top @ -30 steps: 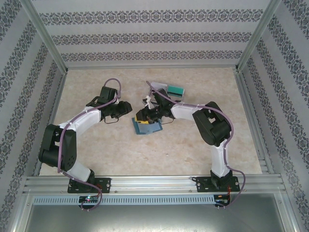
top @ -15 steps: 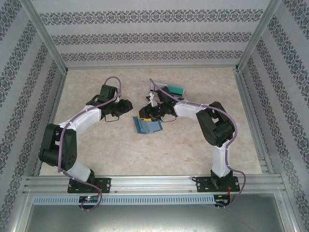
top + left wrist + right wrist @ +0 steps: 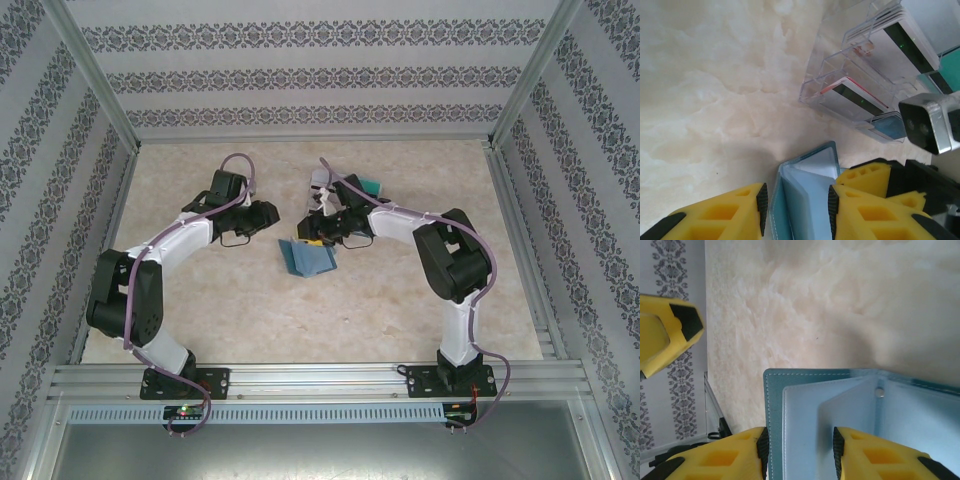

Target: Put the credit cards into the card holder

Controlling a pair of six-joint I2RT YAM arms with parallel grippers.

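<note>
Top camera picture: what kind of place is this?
Probably a robot test booth: a left arm and right arm bolted to a metal rail, and patterned wall panels in an aluminium frame boxing in a marble-look tabletop.

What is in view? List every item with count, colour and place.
card holder: one, dull blue, lying open mid-table.
credit cards: several, white-grey with dark stripes, some teal or blue, upright in the stand.
clear stand: one, transparent, beyond the card holder.
table: one, beige marbled, under everything.
left gripper: one, yellow fingers, open, beside the card holder.
right gripper: one, yellow fingers, open, at the card holder's far edge.
</note>
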